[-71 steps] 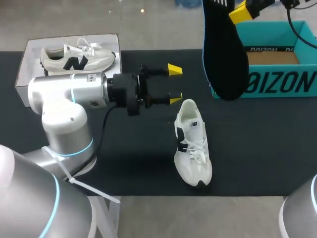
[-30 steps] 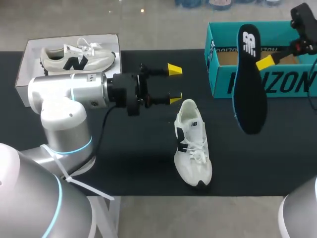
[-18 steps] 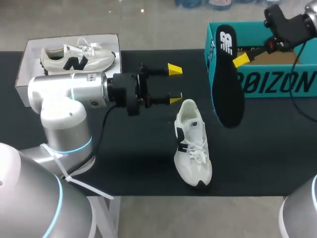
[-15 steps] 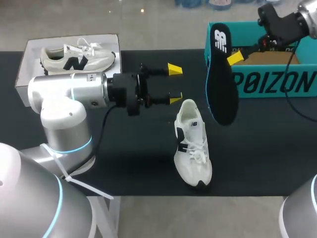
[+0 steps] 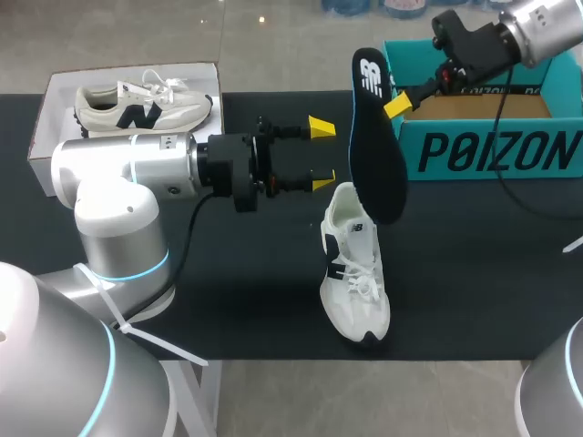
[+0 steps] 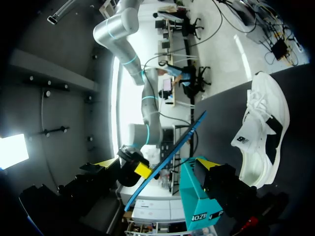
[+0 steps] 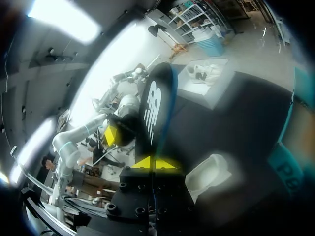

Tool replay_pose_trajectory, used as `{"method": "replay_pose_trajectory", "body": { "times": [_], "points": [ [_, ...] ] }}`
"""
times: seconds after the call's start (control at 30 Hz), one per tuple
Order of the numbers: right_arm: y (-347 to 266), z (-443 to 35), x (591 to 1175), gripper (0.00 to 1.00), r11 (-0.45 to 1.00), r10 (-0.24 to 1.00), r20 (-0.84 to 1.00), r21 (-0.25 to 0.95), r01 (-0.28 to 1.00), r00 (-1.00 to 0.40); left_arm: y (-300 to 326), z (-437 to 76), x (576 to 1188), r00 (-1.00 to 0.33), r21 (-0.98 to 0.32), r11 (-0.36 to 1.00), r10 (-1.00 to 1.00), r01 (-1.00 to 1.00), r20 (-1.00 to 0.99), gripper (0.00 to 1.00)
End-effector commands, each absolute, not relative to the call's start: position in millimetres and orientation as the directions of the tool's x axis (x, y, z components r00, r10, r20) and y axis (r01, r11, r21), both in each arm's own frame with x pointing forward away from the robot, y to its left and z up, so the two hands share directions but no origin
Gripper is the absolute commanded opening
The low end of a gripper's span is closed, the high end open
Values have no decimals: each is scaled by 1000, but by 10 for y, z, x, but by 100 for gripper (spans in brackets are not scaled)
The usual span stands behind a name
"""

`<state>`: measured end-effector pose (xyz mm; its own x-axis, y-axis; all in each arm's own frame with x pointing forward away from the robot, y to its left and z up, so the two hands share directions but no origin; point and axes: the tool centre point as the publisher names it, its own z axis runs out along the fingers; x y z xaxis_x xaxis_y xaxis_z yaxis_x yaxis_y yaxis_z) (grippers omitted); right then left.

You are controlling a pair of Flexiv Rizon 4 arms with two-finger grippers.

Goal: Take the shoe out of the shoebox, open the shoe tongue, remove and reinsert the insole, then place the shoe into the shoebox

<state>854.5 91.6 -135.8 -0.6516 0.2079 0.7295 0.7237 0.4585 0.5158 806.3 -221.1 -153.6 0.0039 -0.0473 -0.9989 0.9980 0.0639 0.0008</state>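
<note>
A white shoe lies on the black table, heel toward the back; it also shows in the left wrist view and under the insole in the right wrist view. My right gripper is shut on a black insole, which hangs toe-down over the shoe's heel. In the right wrist view the insole stands up from the pinched yellow tips. My left gripper stands open and empty, level with the table, just left of the insole. The teal shoebox is at the back right.
A white tray at the back left holds a second, cream shoe. My left arm's thick body lies across the table's left half. Bare black mat stretches in front of the shoebox, right of the white shoe.
My right arm has carried the insole left, from in front of the shoebox to above the white shoe's heel. The left arm and the shoe have not moved.
</note>
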Motion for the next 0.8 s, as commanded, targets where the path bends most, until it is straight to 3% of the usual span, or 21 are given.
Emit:
{"method": "replay_pose_trajectory", "body": {
  "times": [0.03, 0.43, 0.8],
  "points": [
    [1004, -1361, 8612, 0, 478, 193, 739, 504, 720, -645, -2223, -1548, 8056, 6, 3, 68, -51, 998, -999, 100],
    [878, -1109, 8487, 0, 501, 154, 734, 520, 692, -662, -2223, -1548, 8056, 6, 3, 68, -51, 998, -999, 100],
    [903, -1163, 8322, 0, 459, 110, 760, 532, 711, -640, -2223, -1548, 8056, 6, 3, 68, -51, 998, -999, 100]
  ]
}}
